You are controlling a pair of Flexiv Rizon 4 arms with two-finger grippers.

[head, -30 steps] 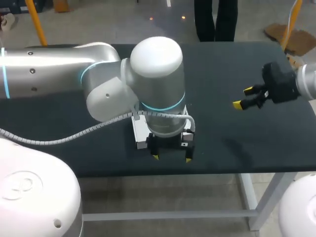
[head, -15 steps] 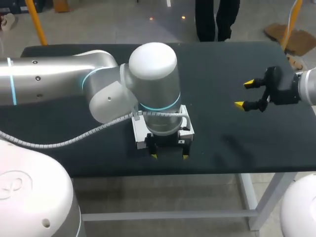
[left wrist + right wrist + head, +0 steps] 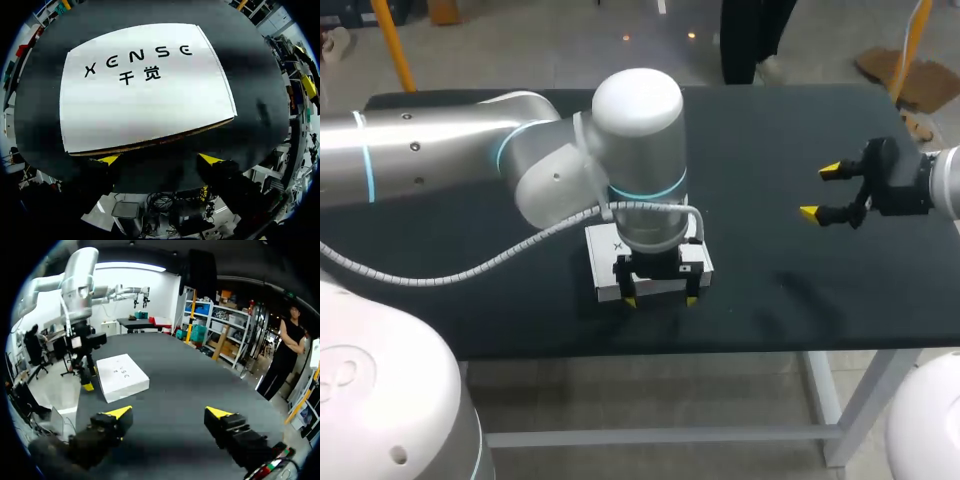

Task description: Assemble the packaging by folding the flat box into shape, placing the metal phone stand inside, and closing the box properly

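While the white box (image 3: 603, 272) lies where it was near the front edge of the table (image 3: 770, 130), the left gripper (image 3: 661, 301) has drawn back from that edge over the last second. Its yellow tips now sit just at the box's near side, and more of the lid shows beside the wrist than before. The right gripper (image 3: 819, 191) has pulled a little toward its own side and turned, so one tip now stands above the other in the head view. To my eye this puts the left arm in place to work on the box's front edge rather than carry anything. The box already has height and its lid lies flat. The phone stand is nowhere in view, so I cannot tell whether it is inside. The left arm (image 3: 440, 160) comes in from its side, bends at the elbow and points its wrist straight down over the box. In its own wrist view the gripper (image 3: 159, 159) is spread wide with nothing between the fingers, both tips just short of the brown cardboard edge of the box (image 3: 145, 95); whether they touch it I cannot say. The right gripper (image 3: 169, 412) hangs well apart from the box (image 3: 121, 374), also spread and holding nothing.
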